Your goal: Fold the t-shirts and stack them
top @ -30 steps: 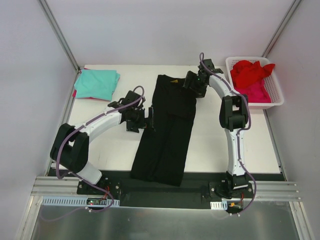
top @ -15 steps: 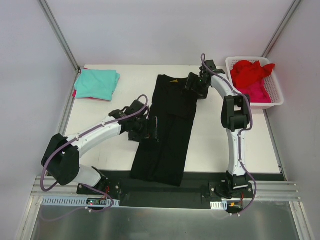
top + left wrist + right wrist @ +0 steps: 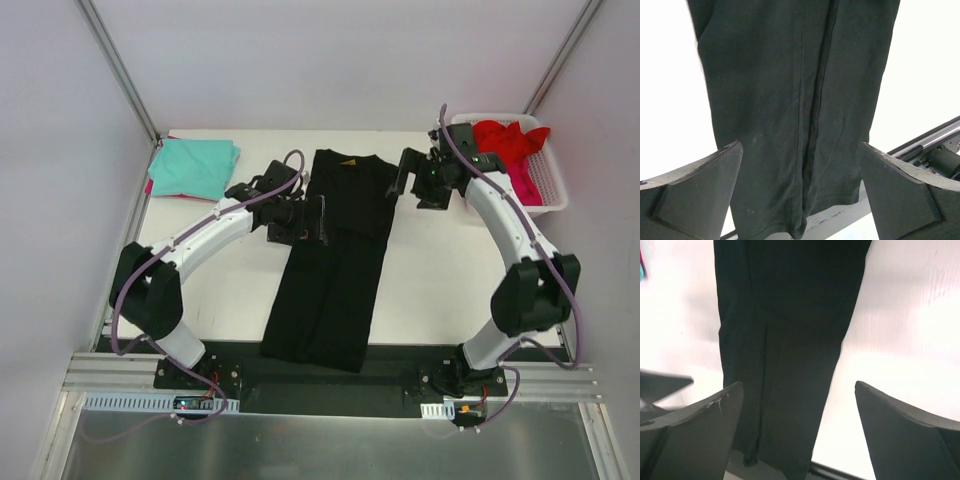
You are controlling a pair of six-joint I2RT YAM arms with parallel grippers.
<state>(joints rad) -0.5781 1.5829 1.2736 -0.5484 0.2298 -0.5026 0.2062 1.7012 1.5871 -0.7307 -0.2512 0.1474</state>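
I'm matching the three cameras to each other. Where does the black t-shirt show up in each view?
Top external: the black t-shirt lies lengthwise in the middle of the table.
Left wrist: it fills the upper centre, with the hem at the bottom.
Right wrist: it sits upper centre, running down-left.
Shared landmark: its hem at the white table's near edge.

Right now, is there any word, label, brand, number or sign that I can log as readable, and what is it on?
No text can be read in any view.
Small yellow neck label on the black t-shirt: too small to read.
Teal t-shirt and white basket: no print or marking visible.
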